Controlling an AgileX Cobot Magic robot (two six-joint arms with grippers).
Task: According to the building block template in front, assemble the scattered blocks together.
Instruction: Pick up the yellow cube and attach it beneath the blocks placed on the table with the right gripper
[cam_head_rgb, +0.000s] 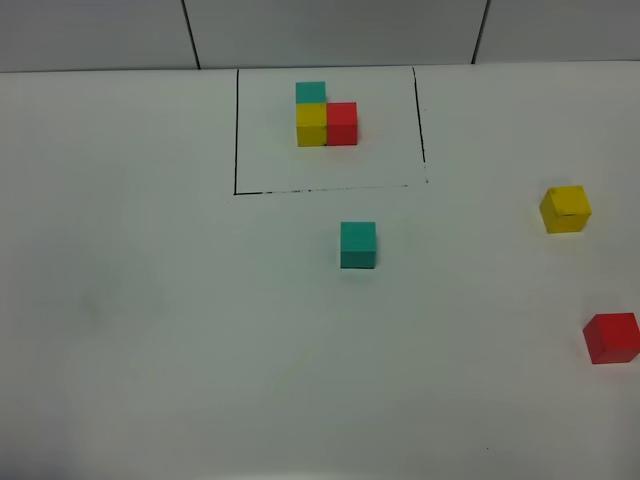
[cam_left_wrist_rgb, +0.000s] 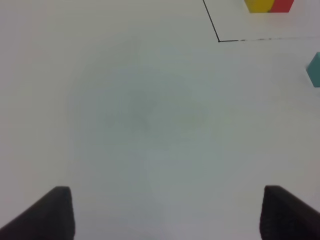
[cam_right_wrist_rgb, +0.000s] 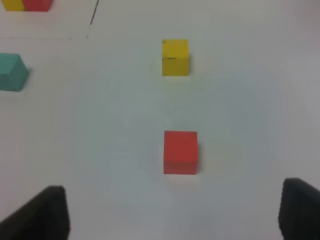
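The template (cam_head_rgb: 325, 120) is an L of teal, yellow and red cubes inside a thin black drawn outline at the back of the white table. The loose teal cube (cam_head_rgb: 358, 245) sits just in front of the outline. The loose yellow cube (cam_head_rgb: 566, 209) and loose red cube (cam_head_rgb: 612, 337) lie at the right. No arm shows in the exterior view. My right gripper (cam_right_wrist_rgb: 175, 215) is open, with the red cube (cam_right_wrist_rgb: 180, 152) ahead between its fingers and the yellow cube (cam_right_wrist_rgb: 175, 57) beyond. My left gripper (cam_left_wrist_rgb: 167, 215) is open over bare table, with the teal cube (cam_left_wrist_rgb: 314, 69) at the view's edge.
The black outline (cam_head_rgb: 236, 130) marks off the template area; its corner shows in the left wrist view (cam_left_wrist_rgb: 218, 40). A grey panelled wall (cam_head_rgb: 330, 30) runs behind the table. The white table surface (cam_head_rgb: 150, 330) stretches to the left and front.
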